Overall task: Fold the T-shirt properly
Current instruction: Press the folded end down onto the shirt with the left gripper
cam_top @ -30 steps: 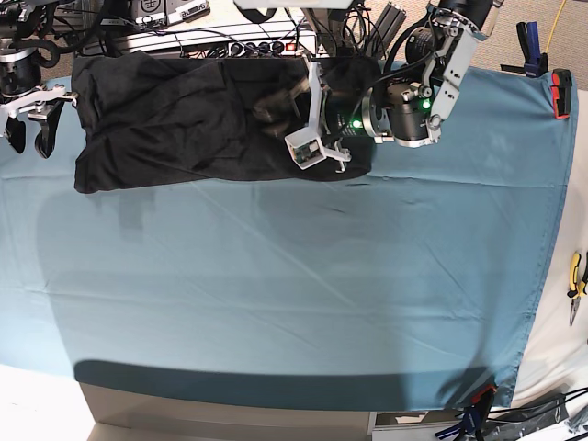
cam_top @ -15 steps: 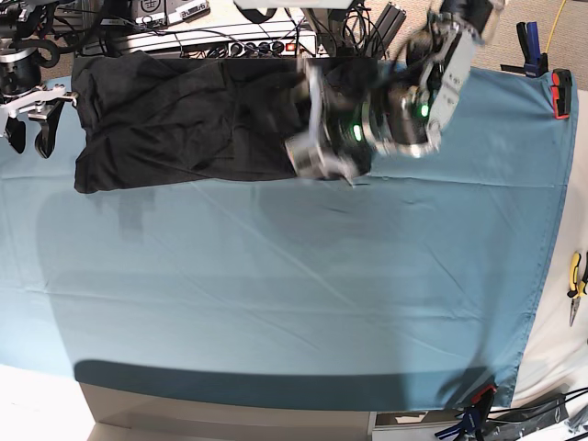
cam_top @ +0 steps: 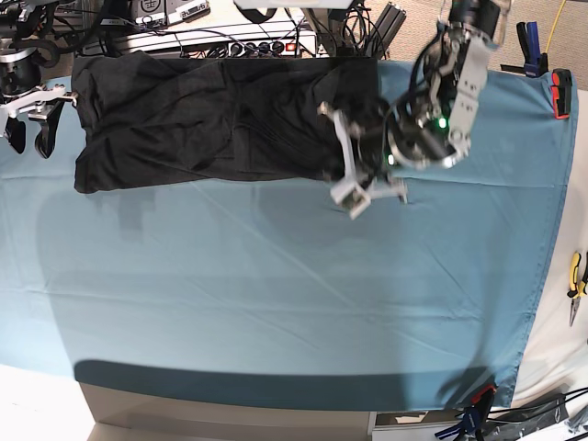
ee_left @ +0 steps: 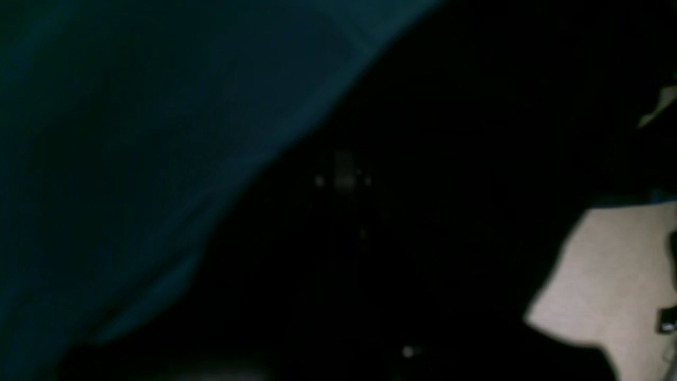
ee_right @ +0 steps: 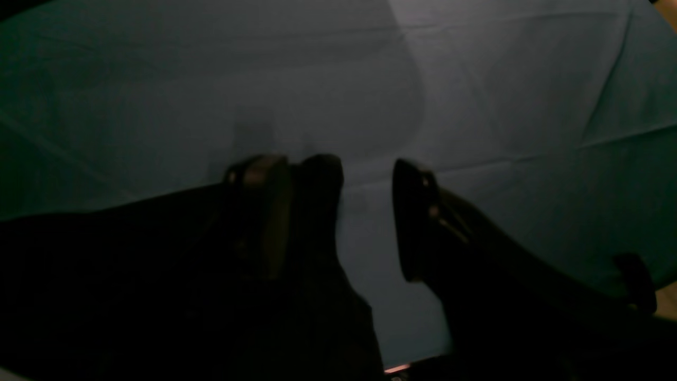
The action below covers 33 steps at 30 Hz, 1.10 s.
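At the T-shirt's edge, left gripper (jaws closed) points tableward.

A table draped in a teal cloth holds 1 black T-shirt along its far edge.

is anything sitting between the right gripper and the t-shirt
Nothing visible. The right gripper hangs open just past the T-shirt at its edge, with only bare teal cloth between them.
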Tool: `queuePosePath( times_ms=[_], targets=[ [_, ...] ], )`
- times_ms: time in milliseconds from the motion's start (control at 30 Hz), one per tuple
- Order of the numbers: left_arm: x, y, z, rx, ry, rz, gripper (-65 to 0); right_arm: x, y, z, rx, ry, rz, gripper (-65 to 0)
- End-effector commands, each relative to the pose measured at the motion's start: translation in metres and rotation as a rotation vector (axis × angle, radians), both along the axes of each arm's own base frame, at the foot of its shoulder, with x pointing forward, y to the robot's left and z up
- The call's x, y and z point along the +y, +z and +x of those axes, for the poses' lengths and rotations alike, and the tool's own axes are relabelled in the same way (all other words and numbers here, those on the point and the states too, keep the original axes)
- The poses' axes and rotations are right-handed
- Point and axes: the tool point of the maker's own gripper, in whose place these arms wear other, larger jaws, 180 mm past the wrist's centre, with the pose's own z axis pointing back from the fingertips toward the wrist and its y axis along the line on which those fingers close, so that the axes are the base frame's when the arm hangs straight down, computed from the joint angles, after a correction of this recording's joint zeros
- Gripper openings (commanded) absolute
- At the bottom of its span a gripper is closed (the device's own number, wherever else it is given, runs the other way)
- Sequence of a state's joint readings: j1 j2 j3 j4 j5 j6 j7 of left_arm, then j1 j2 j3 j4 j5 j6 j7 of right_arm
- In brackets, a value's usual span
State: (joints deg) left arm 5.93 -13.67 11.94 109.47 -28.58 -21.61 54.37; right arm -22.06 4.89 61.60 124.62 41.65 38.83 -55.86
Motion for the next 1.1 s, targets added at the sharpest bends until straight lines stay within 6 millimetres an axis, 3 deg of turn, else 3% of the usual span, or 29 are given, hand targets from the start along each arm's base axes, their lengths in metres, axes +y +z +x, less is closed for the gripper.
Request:
queuePosePath(
  times_ms=[0,233,433,767,1067],
  targets=[
    [-0.004,0.011,0.004,-0.034,0.004,-0.039,-65.0,0.002,0.014,0.004,-0.050,0.018,-0.023,-33.6],
    [0.003,-0.014,0.003,0.006,0.045,0.001,-65.0,0.002,0.015,0.005,-0.055,0.019,-0.024,-33.6],
    [-0.006,-0.040,-0.009,0.074,0.025,0.027,-65.0,0.002,0.016,0.005,-0.058,0.019,-0.024,-33.6],
    [-0.043,-0.036,-0.039,0.150,-0.086,-0.048,-65.0,0.002,0.016,0.005,-0.060,0.019,-0.025,-33.6],
    [-0.047,-0.033,-0.043,0.173,-0.098,-0.071,-65.0,0.002,0.016,0.005,-0.060,0.020,-0.025,-33.6]
  ],
)
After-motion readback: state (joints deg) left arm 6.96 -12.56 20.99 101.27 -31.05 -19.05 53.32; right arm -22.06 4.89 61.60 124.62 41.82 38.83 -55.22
